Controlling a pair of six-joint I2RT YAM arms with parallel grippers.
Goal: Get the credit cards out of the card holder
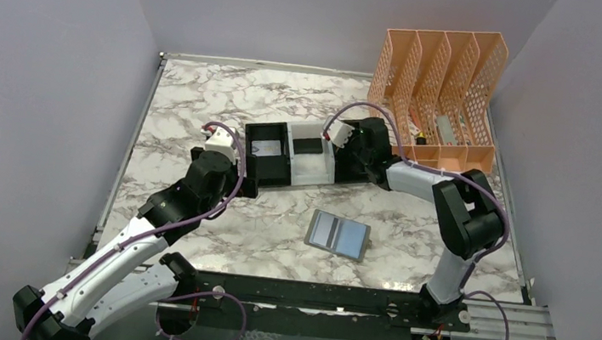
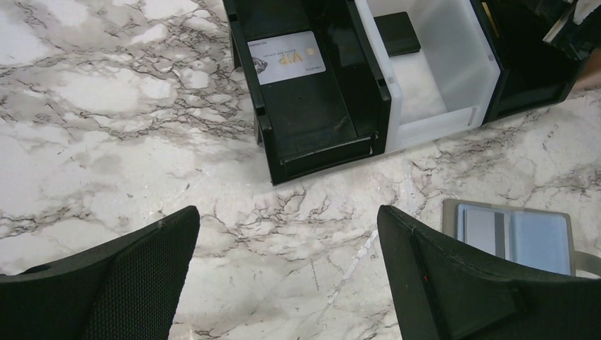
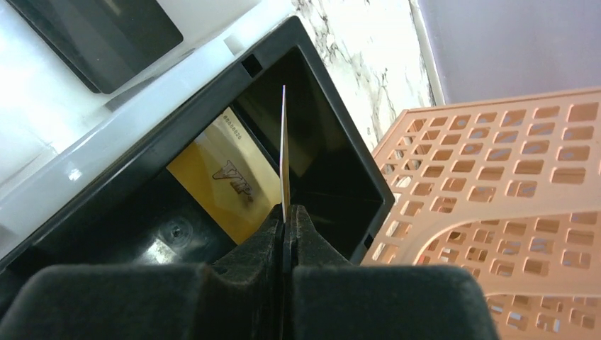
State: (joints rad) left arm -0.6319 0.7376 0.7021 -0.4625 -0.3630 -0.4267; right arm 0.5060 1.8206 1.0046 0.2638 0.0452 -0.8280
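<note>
Right gripper [image 3: 285,216] is clamped tight on 1 thin card [image 3: 283,156], held upright and edge-on above the right black compartment of the tray [image 1: 266,185], where a gold card [image 3: 220,180] lies flat. Left gripper [image 2: 287,227] hangs with jaws spread wide, holding nothing, just in front of the tray's left compartment, which contains a pale card [image 2: 289,57]. Card holder [image 1: 338,233] lies open in front of the tray, apart from both grippers.

The letters "VIP" stand on the pale card [image 2: 289,58] and on the gold card [image 3: 225,181].
</note>
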